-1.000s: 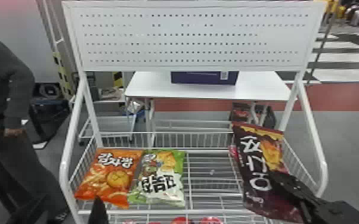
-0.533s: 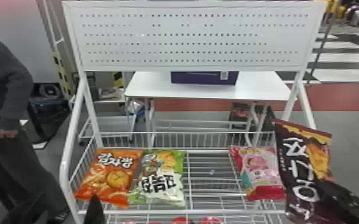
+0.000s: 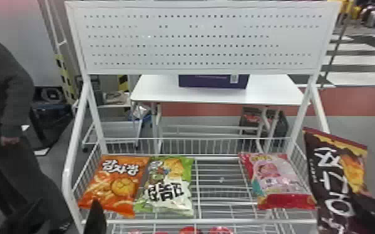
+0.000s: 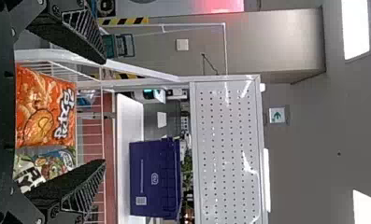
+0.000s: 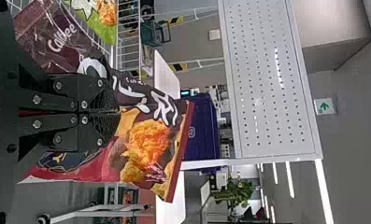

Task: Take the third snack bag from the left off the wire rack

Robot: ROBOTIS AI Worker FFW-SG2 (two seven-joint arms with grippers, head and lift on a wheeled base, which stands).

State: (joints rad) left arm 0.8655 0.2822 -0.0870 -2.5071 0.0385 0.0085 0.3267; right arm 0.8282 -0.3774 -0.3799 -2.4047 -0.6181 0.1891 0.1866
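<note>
The dark brown snack bag (image 3: 336,177) hangs in the air at the right end of the wire rack (image 3: 196,140), just outside its right post (image 3: 300,124). It stands nearly upright with its top tipped a little inward. The right tool (image 5: 110,116) is clamped narrow on the bag's lower half, its flat fingers pinching the foil, while the upper half stands free above them.

The lift looks all but done, and the risks I see lie in the hold and the clearance. The bag is light, slick and puffed with air, and with the pinch so low the tall free part could flop over or slide through the fingers on a quick swing. In the head view its lower edge overlaps the rack's right front corner, and I cannot tell whether it clears the side rail; a pull downward or inward might snag it there.

The pink-and-red bag (image 3: 274,183) lies flat on the wires just beside it and could be nudged by a drifting bag. Further along lie the green bag (image 3: 166,186) and the orange bag (image 3: 113,183), touching each other, with a bare stretch of wire between them and the pink one. The left tool (image 4: 101,111) waits low at the rack's front near the orange bag, fingers spread wide and holding nothing. Behind rise the perforated panel (image 3: 196,37) and a white tabletop (image 3: 258,93) carrying a blue box (image 3: 213,81).
</note>
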